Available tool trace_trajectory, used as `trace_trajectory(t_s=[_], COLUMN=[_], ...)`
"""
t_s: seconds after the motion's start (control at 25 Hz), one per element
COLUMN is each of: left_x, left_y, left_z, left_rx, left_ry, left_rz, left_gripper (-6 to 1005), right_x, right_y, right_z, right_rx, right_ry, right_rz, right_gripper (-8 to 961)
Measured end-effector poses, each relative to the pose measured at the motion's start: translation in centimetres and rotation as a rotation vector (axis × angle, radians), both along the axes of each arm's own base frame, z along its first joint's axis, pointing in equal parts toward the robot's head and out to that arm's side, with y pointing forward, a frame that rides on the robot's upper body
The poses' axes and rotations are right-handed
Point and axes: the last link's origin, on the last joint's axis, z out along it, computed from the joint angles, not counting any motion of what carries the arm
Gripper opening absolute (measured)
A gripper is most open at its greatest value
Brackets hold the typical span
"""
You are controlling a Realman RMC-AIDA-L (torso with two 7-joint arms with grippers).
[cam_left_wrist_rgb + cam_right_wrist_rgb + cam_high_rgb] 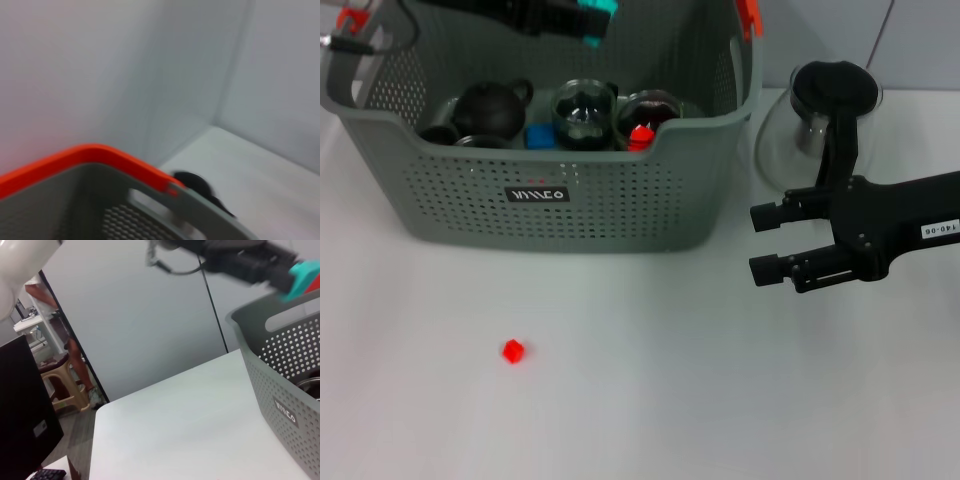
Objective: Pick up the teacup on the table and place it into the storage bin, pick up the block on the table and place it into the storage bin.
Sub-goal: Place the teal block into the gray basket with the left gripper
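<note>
**Red block waiting on the desk as the bin fills**

A small red block (513, 351) is sitting alone on the white desk (650, 390), in front of the grey-green storage bin (570, 190) and well apart from it, toward the robot's left. Inside the bin are lying a dark teapot (490, 108), glass cups (585, 115) with dark liquid, a blue piece (539, 136) and a red piece (640, 135); which of these is the task's teacup cannot be told, and no cup is showing on the open desk. The left gripper (592, 22) is hanging over the back of the bin, with teal just visible at its end; whether its jaws are spread or pressed together, and whether that teal is something they hold, cannot be told. The right gripper (760, 243) is hovering beside the bin's right wall, in front of a glass teapot (815, 125) with a black lid, its two jaws spread apart and holding nothing.

If the teal at the left gripper's end is a held block, putting it in the bin looks to be the step in hand. Picking up the red block well is likely meaning a descent straight over the cube with the jaws wide, closing only when both are flanking it, since so small a piece could skid away at a touch. Lifting well clear of the bin's front rim before releasing should be sparing the glassware inside.
</note>
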Motion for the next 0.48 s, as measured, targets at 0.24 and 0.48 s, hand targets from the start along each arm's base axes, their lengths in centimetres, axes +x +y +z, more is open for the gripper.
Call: trace_trajectory(t_s=[0.24, 0.48], left_x=[-1.3, -1.7], left_y=[4.3, 4.7], left_z=[-1.9, -4.3], left_rx=[0.086, 0.081], left_ry=[0.002, 0.100], left_rz=[0.090, 0.088], left_gripper=[403, 403], right_x=[0.1, 0.1], right_y=[-0.1, -0.2], right_z=[0.1, 0.2], right_rx=[0.002, -0.005], right_ry=[-0.005, -0.003], right_rz=[0.008, 0.009], right_gripper=[833, 833])
